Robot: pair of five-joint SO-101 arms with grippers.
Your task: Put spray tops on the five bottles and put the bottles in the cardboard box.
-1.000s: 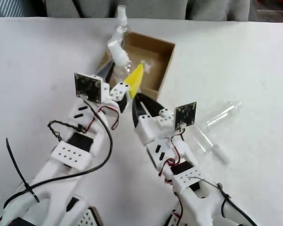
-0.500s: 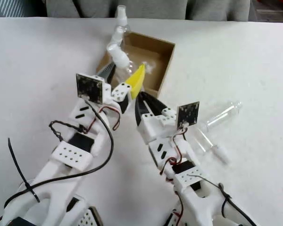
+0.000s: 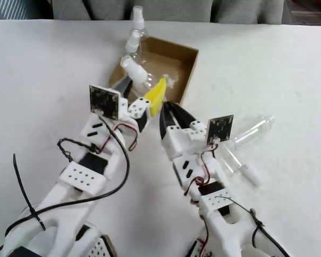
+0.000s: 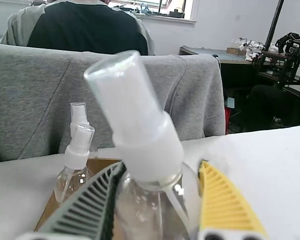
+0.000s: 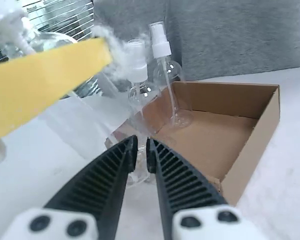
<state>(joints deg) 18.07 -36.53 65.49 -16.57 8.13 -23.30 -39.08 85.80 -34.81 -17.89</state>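
Left gripper (image 3: 144, 81) pinched a capped bottle (image 3: 135, 68) just under its spray cap, tilted over the near-left corner of the cardboard box (image 3: 189, 75). Judged light, thin-walled and slick, so grip the body, not the cap. Two capped bottles (image 4: 76, 150) stood at the far-left corner; whether both were inside was unclear. Right gripper (image 3: 172, 110) sat near the box front, jaws nearly pressed together, empty. An uncapped bottle (image 3: 250, 130) lay beside a loose spray top (image 3: 246, 172). The held bottle's base was visible just beyond the right gripper's fingertips.

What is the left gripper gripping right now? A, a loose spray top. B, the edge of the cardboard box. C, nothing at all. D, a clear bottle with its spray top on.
D: in its own wrist view, the left gripper has its grey and yellow fingers on either side of a clear bottle with a white spray top fitted.
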